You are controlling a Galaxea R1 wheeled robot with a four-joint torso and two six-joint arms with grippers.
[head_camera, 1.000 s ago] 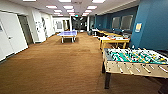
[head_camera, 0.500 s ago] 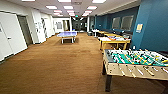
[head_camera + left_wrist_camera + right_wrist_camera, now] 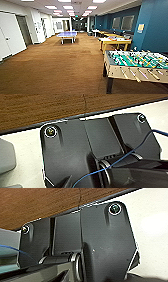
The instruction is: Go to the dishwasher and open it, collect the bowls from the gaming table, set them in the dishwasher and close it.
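The gaming table (image 3: 113, 42), with a white top and a yellow edge and legs, stands along the blue wall on the right, some way ahead of me. A few small things lie on its top (image 3: 113, 38), too far off to tell whether they are the bowls. The dishwasher is out of view. In both wrist views I look past the robot's dark plate onto its pale body and brown carpet.
A foosball table (image 3: 136, 65) with a green field stands close at the front right. A blue ping-pong table (image 3: 67, 34) sits mid-hall far ahead. More yellow tables (image 3: 106, 33) line the right wall. White doors (image 3: 10, 37) run along the left. Open brown carpet (image 3: 57, 65) lies ahead.
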